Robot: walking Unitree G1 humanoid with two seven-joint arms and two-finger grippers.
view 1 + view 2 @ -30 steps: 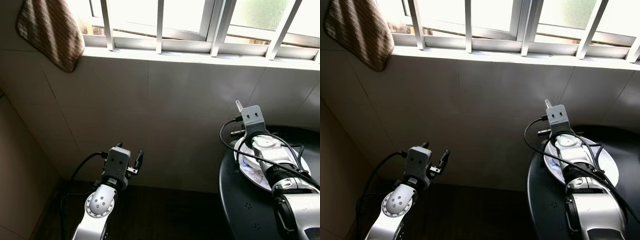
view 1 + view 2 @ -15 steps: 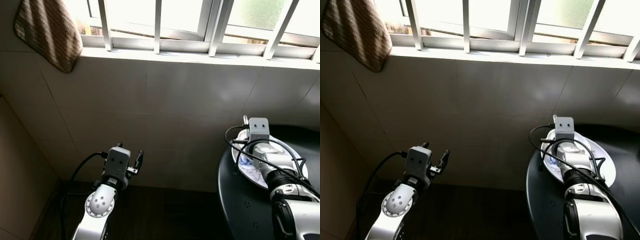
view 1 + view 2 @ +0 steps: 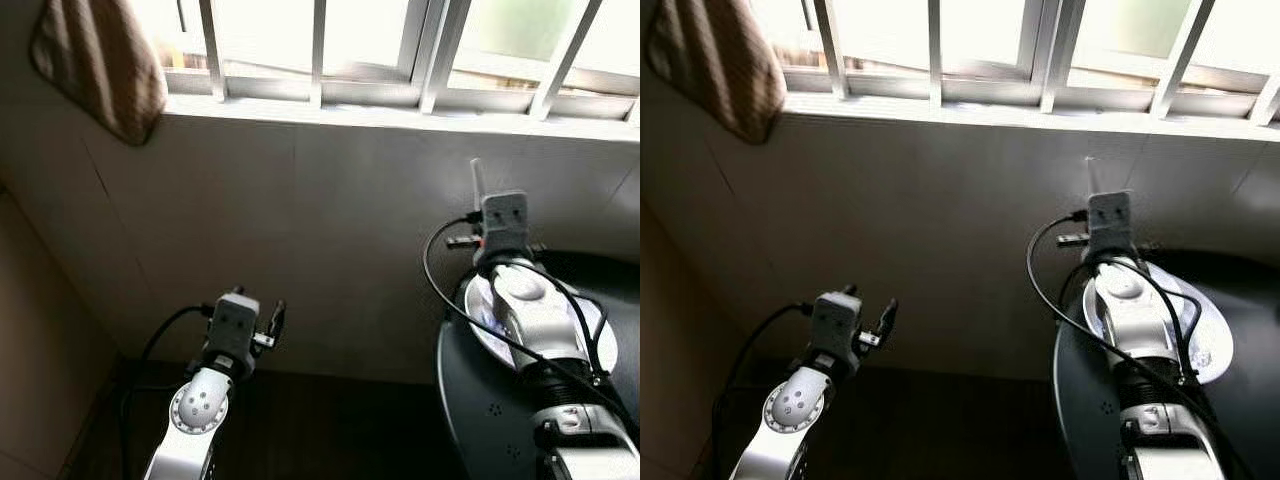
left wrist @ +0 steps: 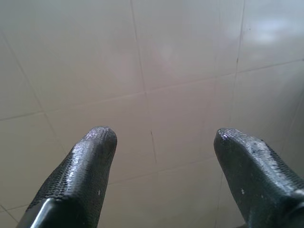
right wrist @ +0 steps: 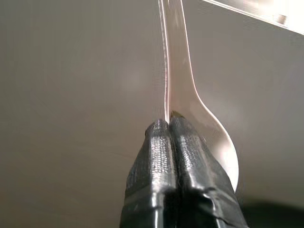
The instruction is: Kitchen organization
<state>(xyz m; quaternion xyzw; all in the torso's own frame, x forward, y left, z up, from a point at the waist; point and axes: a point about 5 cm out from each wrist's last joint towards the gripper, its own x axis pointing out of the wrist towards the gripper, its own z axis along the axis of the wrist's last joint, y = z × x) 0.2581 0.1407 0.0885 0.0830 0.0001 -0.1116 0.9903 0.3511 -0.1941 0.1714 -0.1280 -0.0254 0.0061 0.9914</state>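
My right gripper [image 5: 169, 124] is shut on a white ceramic spoon [image 5: 190, 95], pinching its edge near the bowl. In the left eye view the spoon [image 3: 476, 176] sticks up past the right wrist, in front of the tiled wall. Below that arm a white plate [image 3: 603, 341] lies on a round black table [image 3: 480, 420]. My left gripper [image 3: 259, 302] is held low in front of the wall, open, with nothing between its fingers [image 4: 90, 156].
A pale tiled wall [image 3: 330, 220] stands close ahead under a barred window [image 3: 320, 50]. A brown striped towel [image 3: 100, 65] hangs at the upper left. Dark floor [image 3: 320, 430] lies between the left arm and the table.
My right arm dipped toward the plate half a second ago and has now risen, with the spoon higher against the wall. The left arm has not moved.
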